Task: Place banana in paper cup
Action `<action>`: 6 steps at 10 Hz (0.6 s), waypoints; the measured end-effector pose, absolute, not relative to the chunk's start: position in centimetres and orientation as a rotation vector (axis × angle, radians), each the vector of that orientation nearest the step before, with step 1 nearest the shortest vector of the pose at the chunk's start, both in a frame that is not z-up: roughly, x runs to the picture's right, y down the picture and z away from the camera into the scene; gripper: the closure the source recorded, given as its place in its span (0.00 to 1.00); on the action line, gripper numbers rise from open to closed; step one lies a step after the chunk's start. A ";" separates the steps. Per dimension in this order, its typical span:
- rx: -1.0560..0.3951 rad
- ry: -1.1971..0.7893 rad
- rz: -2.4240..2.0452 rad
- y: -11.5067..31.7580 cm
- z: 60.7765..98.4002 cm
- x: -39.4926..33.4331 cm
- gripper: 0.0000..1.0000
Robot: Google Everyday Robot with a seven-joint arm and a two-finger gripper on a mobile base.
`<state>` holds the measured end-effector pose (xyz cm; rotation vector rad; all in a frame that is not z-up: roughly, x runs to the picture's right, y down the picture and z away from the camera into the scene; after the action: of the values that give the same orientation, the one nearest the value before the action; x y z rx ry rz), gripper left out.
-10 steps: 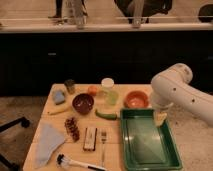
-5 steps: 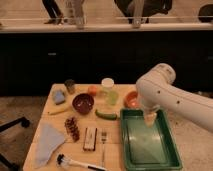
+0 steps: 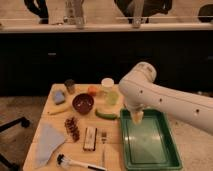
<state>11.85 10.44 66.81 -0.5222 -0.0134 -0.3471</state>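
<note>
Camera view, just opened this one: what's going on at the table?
The robot's single arm reaches in from the right. Its gripper hangs open and empty over the back left corner of the green tray. The banana lies untouched on the wooden table, left of the maroon bowl and apart from the gripper, so it is not in any cup yet.

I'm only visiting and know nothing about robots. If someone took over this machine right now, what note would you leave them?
Tool: open and empty, above the back-left corner of the green tray.
Banana: lying on the table, at the front-left of the maroon bowl, away from the tool.
Paper cup: probably the small brownish cup at the back-left, upright.
Done: nothing yet.
Left: reach across to the banana, grasp it and put it in the cup.
</note>
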 end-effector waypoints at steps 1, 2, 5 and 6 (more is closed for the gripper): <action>-0.527 -0.023 -0.361 10.5 66.9 10.8 0.20; -0.530 -0.038 -0.380 10.5 67.1 9.5 0.20; -0.540 -0.061 -0.416 10.7 67.2 7.8 0.20; -0.542 -0.058 -0.416 10.8 67.2 7.9 0.20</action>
<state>7.92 10.79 67.19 -0.5424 -0.0581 -0.4156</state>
